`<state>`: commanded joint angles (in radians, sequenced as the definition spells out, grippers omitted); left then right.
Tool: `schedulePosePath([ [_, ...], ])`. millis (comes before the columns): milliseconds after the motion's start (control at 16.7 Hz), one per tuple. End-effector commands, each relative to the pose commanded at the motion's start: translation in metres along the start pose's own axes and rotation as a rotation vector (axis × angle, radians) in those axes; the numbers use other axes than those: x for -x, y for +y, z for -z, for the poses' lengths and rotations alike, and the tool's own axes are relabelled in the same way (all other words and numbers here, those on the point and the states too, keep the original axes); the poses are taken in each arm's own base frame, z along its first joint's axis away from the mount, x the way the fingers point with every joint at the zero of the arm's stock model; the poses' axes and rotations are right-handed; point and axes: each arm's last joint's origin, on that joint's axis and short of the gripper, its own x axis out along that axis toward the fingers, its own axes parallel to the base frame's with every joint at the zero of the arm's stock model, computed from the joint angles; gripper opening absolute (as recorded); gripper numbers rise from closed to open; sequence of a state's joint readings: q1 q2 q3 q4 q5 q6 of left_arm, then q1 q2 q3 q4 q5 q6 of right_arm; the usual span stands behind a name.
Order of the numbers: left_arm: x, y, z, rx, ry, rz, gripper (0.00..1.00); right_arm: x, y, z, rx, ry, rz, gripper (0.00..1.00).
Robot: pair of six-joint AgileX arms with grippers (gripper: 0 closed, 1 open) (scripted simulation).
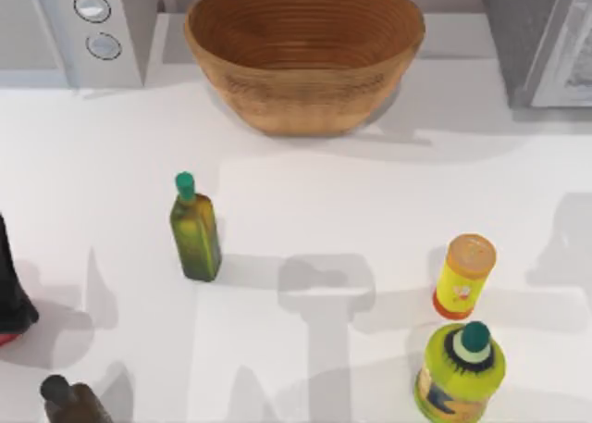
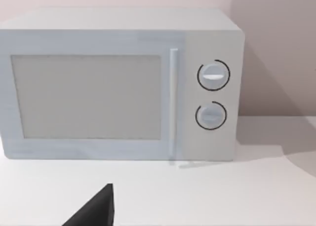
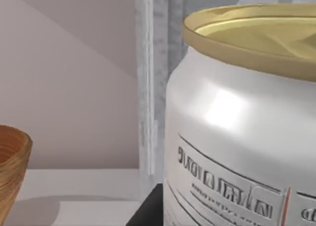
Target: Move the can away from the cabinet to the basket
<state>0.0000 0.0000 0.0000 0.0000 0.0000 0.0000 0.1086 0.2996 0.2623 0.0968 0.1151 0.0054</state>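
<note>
The can (image 3: 237,132), silver-grey with a dull gold top, looms very close in the right wrist view. A dark part of my right gripper (image 3: 148,212) shows against the can's lower side; whether it grips the can is hidden. Just behind the can stands the cabinet (image 3: 148,87), also seen at the table's far right corner as the cabinet (image 1: 541,39). The wicker basket (image 1: 305,48) sits at the back middle, and the basket's rim (image 3: 12,171) shows beyond the can. A dark edge of my left gripper (image 2: 96,211) faces the white box.
A white box with two knobs (image 1: 79,30) stands at the back left. A green bottle (image 1: 194,229) is left of centre. A yellow canister (image 1: 464,277) and a green-capped yellow jar (image 1: 461,372) stand front right. A dark object (image 1: 11,289) and a brown bottle (image 1: 69,400) stand front left.
</note>
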Motion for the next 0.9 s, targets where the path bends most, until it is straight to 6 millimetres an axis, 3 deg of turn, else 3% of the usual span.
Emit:
schedulePosePath([
  [240,0.000,0.000,0.000,0.000,0.000,0.000,1.00,-0.050,0.023,-0.063,-0.006,-0.006,-0.002,0.00],
  [480,0.000,0.000,0.000,0.000,0.000,0.000,1.00,-0.134,0.078,-0.098,-0.005,0.019,-0.006,0.00],
  [660,0.000,0.000,0.000,0.000,0.000,0.000,1.00,-0.199,0.138,-0.089,0.004,0.047,-0.008,0.00],
  [900,0.000,0.000,0.000,0.000,0.000,0.000,1.00,-0.258,0.225,-0.045,0.013,0.068,-0.011,0.00],
])
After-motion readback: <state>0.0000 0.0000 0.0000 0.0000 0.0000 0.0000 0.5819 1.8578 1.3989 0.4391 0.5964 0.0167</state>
